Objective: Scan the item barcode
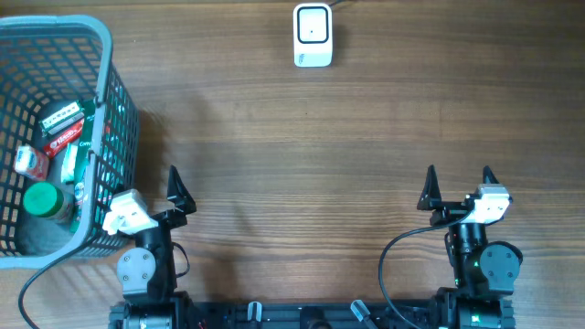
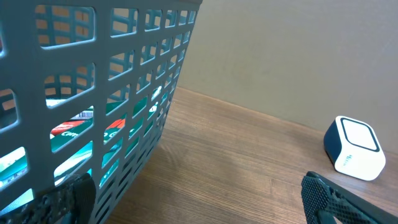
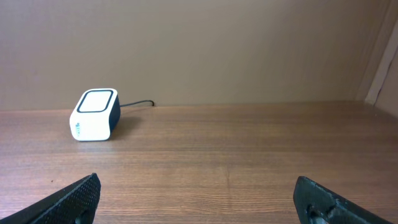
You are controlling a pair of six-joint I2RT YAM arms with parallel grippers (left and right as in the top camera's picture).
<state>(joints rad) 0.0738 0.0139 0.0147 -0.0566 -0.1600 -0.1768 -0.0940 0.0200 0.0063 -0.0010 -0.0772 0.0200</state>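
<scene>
The white barcode scanner [image 1: 312, 35] with a dark top window stands at the far middle of the wooden table, also showing in the left wrist view [image 2: 354, 148] and the right wrist view [image 3: 94, 115]. Several packaged items lie in the grey basket [image 1: 103, 100] at the left, among them a green-lidded jar [image 1: 41, 199] and a red pack [image 1: 64, 137]. My left gripper [image 1: 146, 194] [image 2: 196, 205] is open beside the basket wall [image 2: 124, 74], holding nothing. My right gripper [image 1: 459, 187] [image 3: 199, 202] is open over bare wood at the near right.
The scanner's cable [image 3: 138, 104] runs off toward the back wall. Both arm bases sit at the near table edge. Bare wood lies between the grippers and the scanner.
</scene>
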